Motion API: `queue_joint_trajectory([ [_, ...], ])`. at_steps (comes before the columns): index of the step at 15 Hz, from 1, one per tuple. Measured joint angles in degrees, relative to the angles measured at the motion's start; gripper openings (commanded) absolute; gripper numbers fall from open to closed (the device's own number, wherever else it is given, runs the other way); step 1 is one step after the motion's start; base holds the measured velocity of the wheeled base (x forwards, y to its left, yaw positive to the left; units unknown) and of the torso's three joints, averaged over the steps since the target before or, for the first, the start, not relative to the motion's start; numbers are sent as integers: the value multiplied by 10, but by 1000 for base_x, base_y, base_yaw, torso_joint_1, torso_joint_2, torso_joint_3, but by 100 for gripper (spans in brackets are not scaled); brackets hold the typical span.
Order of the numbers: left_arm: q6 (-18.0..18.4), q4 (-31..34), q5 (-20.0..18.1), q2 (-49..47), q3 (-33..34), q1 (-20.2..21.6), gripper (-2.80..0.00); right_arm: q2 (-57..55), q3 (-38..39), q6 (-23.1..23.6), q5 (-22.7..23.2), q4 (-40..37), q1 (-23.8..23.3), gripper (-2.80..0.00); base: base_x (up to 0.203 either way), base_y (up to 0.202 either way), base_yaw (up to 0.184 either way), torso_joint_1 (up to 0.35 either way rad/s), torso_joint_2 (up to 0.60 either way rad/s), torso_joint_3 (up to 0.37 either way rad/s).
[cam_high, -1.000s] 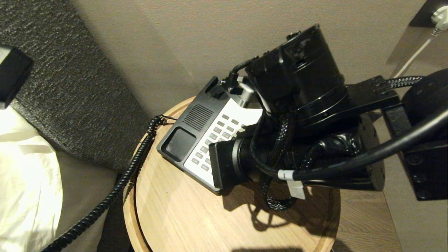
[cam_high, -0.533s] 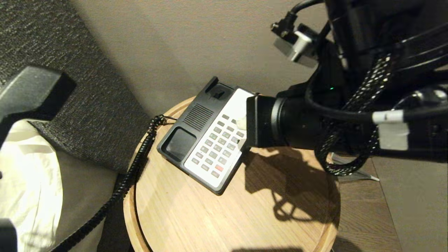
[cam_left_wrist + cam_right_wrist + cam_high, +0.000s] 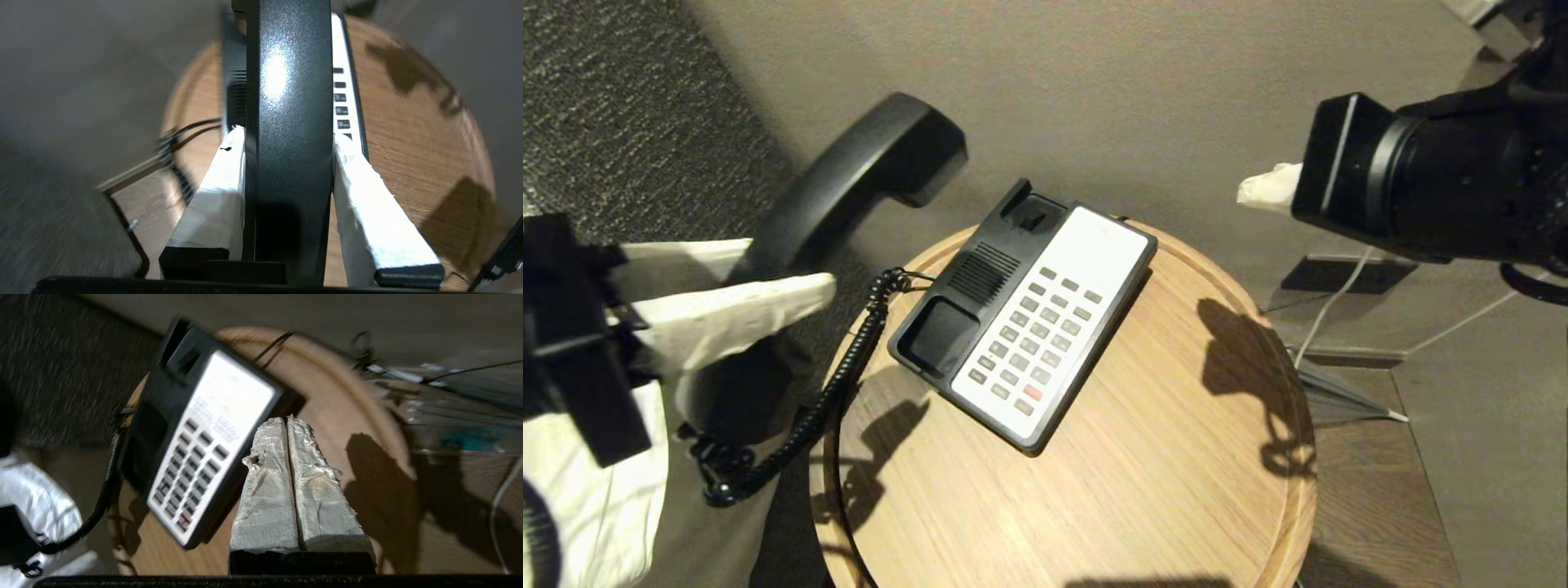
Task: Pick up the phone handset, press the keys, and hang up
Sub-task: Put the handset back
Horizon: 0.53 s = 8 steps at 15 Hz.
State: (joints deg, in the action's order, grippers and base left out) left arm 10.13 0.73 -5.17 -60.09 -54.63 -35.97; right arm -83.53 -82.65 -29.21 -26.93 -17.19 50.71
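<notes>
The phone handset [image 3: 849, 188] is clamped between the white-wrapped fingers [image 3: 220, 192] of the left gripper [image 3: 727, 318] and held in the air to the left of the phone base [image 3: 1021, 327], clear of its empty cradle; the coiled cord [image 3: 841, 376] hangs down beside the round wooden table [image 3: 1160, 490]; the keys [image 3: 1037, 343] lie uncovered on the base's white faceplate; the right gripper [image 3: 288, 433] is seen up and to the right of the base, its fingers pressed together on nothing.

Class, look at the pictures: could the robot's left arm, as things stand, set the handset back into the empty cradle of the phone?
Probably yes. The left tool grips the handset, held up beside the phone. The cradle lies bare, and the right tool is off to the far side.
</notes>
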Motion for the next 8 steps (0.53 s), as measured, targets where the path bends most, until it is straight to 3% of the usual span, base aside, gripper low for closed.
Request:
queue_joint_trajectory([
  [4,24,-4,16,-117,-51,-37,-280,38,19,0,1,0,-48,-280,0,0,0,0,0,0],
  [6,30,-5,24,-162,-83,-28,-280,49,22,0,3,1,-51,-280,0,0,0,0,0,0],
  [8,61,-4,26,-194,-106,-3,-280,57,24,0,3,7,-51,-280,0,0,0,0,0,0],
])
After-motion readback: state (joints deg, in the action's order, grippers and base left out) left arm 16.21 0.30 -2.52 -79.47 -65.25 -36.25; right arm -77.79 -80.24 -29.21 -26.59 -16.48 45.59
